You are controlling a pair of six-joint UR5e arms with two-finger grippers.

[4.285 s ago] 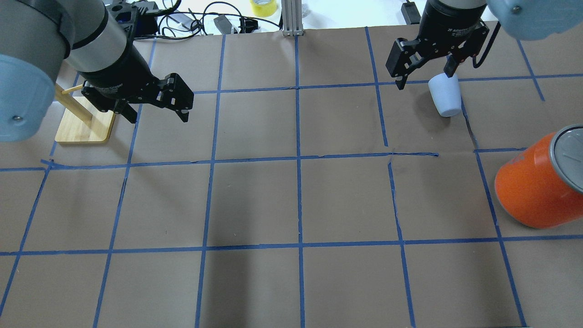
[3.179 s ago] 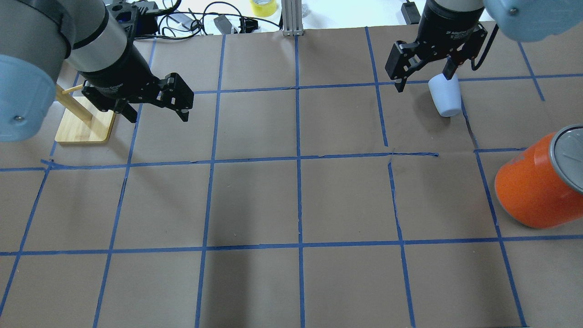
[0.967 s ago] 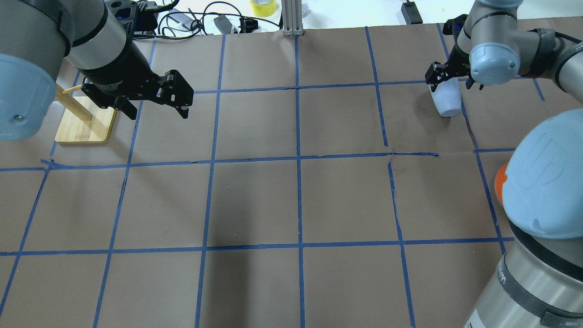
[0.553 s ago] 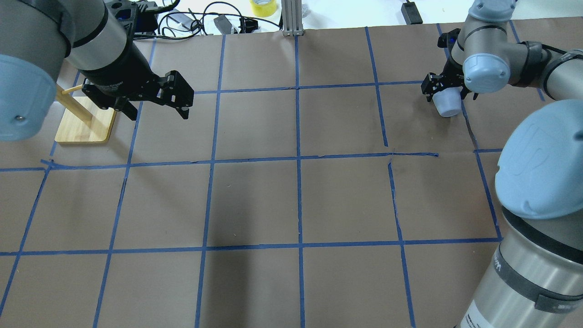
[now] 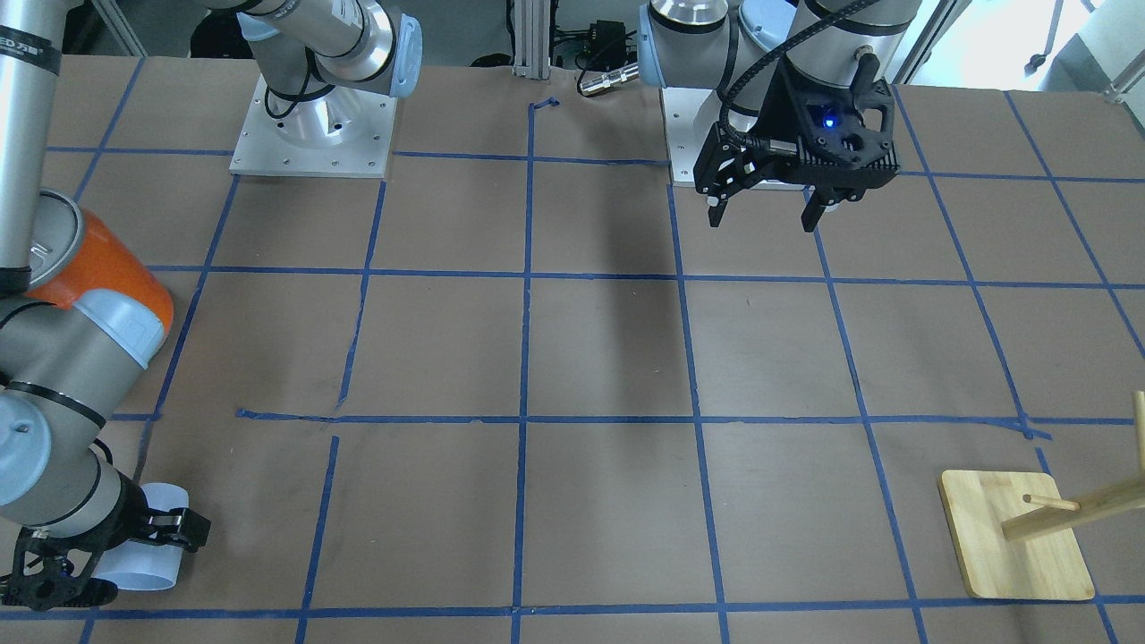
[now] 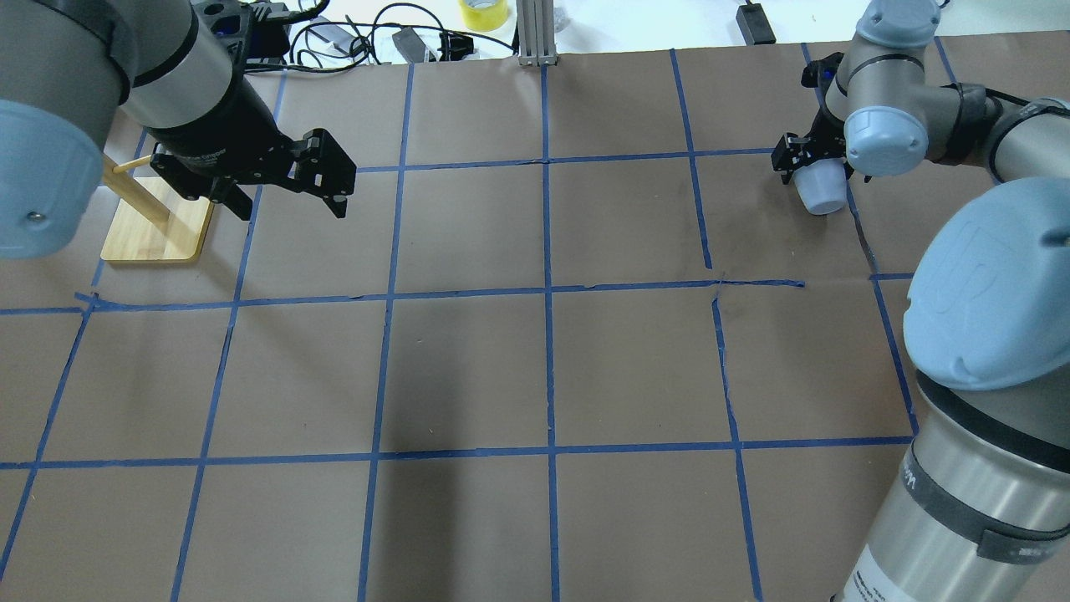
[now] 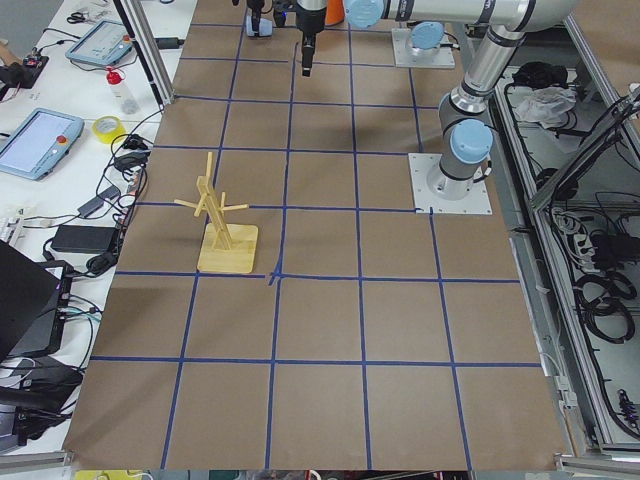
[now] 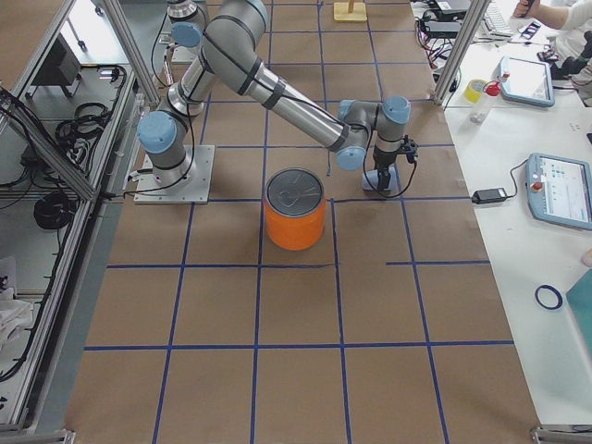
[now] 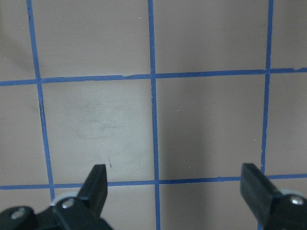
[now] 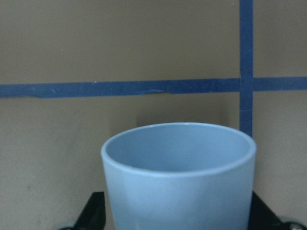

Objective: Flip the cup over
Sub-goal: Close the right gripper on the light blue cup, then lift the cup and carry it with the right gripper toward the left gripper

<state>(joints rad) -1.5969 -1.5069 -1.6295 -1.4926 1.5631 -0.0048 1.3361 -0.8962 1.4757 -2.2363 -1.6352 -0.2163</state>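
Overhead exterior shows the right tool (image 6: 809, 160) open around the cup (image 6: 821, 189) low over the bench (image 6: 535, 368) at its far right. Close the fingers, then rotate the wrist slowly, keeping the pinch firm. The left tool (image 6: 284, 180) hangs spread, idle.

Pale blue cup (image 10: 178, 172), orange can (image 8: 295, 217), brown table (image 6: 468, 368) gridded in blue.

1. Silver-grey tubular links with pale blue joint caps are seen on both arms.
2. Black two-finger grippers are fitted: left gripper (image 6: 288, 180), right gripper (image 5: 103, 559).
3. A black cable is routed along the left wrist.
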